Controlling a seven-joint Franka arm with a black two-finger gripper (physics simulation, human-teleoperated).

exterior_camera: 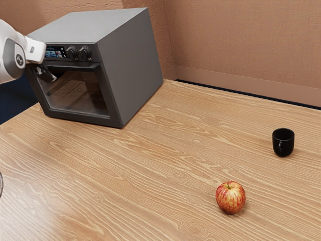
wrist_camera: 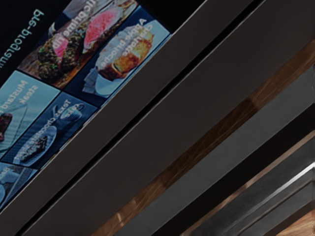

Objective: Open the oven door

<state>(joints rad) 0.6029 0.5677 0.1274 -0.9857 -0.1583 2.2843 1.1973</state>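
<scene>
Clock directions were read from the centre of the exterior view. The oven [exterior_camera: 133, 65], in grey, stood on the wooden table [exterior_camera: 150, 165] toward 10 o'clock. Its door [exterior_camera: 109, 108] was on the front face and appeared closed, with the dark window [exterior_camera: 80, 93] set in it and the handle [exterior_camera: 88, 67] along its upper edge. Above the handle were the display [exterior_camera: 55, 51] and 2 knobs [exterior_camera: 85, 52].

The white arm [exterior_camera: 10, 52] entered from 9 to 10 o'clock. The black gripper [exterior_camera: 46, 74] was at the front of the oven, tilted, at the window's 10 o'clock corner and near the handle. Contact with the handle could not be confirmed. Whether the hand was spread, pressed together or pinching anything could not be told.

The wrist view recorded the display's food pictures and reversed lettering close to the hand, with a narrow black seam [wrist_camera: 120, 135] running beside it.

Also on the table were 1 black cup [exterior_camera: 283, 143], upright, at 3 o'clock, and 1 red and yellow apple [exterior_camera: 230, 198], between 4 and 5 o'clock, well apart from the oven.
</scene>
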